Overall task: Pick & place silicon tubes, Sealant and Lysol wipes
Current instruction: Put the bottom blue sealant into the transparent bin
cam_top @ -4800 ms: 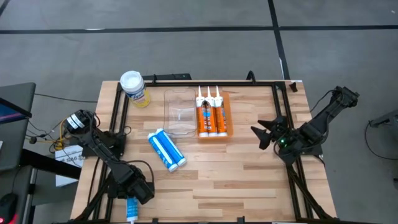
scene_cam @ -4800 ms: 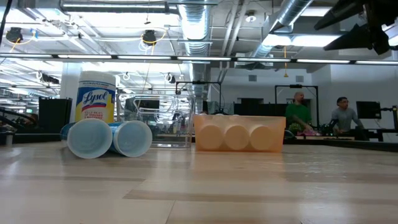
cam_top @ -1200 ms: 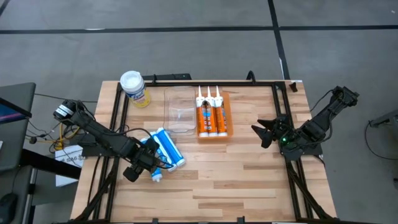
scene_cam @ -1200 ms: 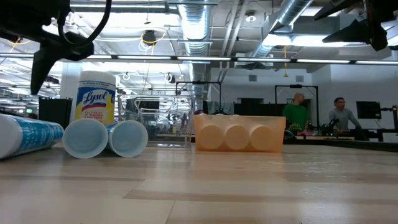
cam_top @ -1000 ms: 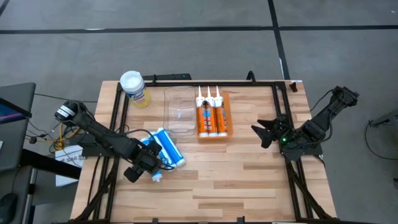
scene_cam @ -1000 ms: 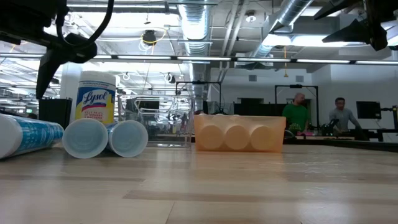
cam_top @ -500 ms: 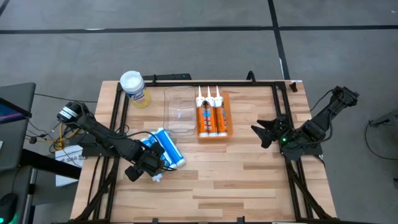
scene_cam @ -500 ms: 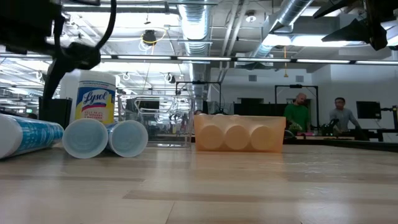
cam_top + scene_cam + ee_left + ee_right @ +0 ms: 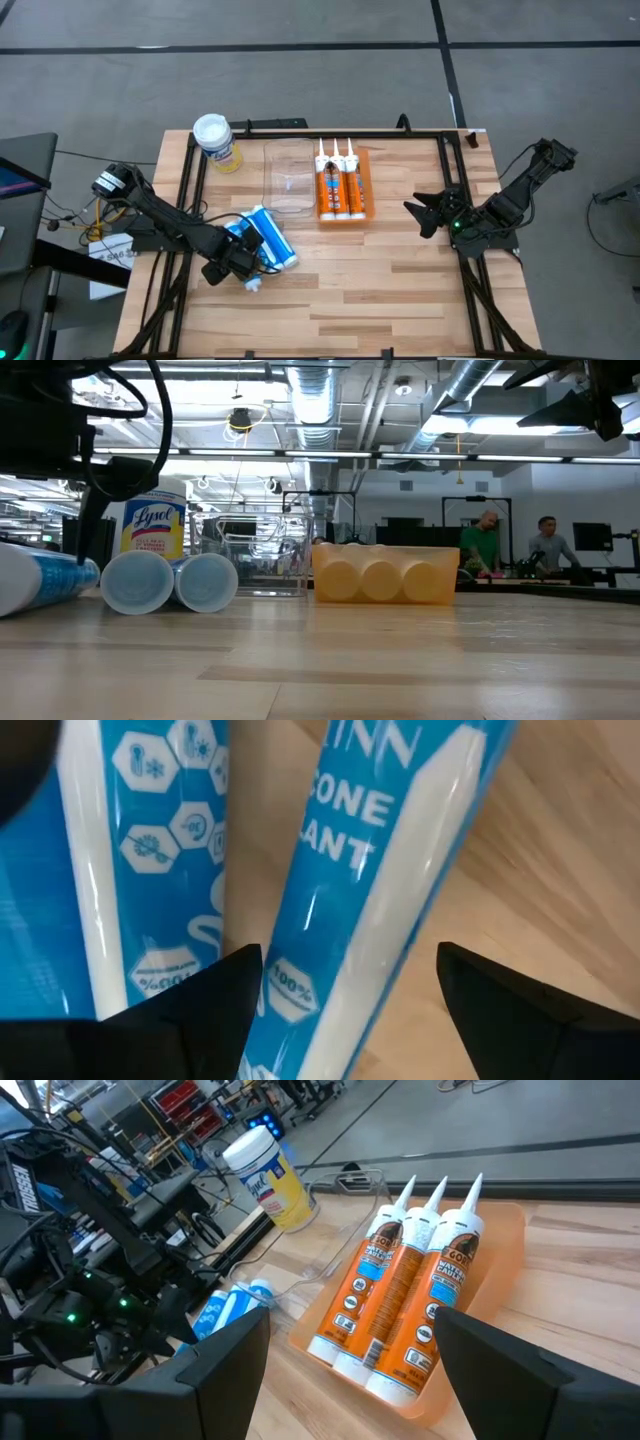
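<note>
**A:** ok so the left claw (image 9: 243, 266) is spread wide, fingers either side of a blue silicone tube (image 9: 380, 890), not gripping it yet as far as I can tell. A second blue tube (image 9: 140, 870) lies close to it, right beside the claw.

**B:** that's my worry. Round tubes lying side by side on the tabletop (image 9: 400, 290): if one finger comes down on the neighbour instead of into the gap between them, I'd bet it shoves both and they roll off toward the edge on the claw's near side.

**A:** yeah, or it squeezes both at once and one squirts out mid-lift. There also looks to be a third tube (image 9: 250, 284) just under the claw in the overhead view, its white tip poking out.

**B:** where's everything else?

**A:** Lysol wipes (image 9: 216, 142) well beyond the claw at the far corner, upright. Orange tray (image 9: 369, 180) with three orange sealant tubes (image 9: 338, 184) off to the side, clear bin (image 9: 286, 180) next to it.

**B:** right claw (image 9: 423, 216)?

**A:** parked well away on the other side, fingers apart, holding nothing.
</note>
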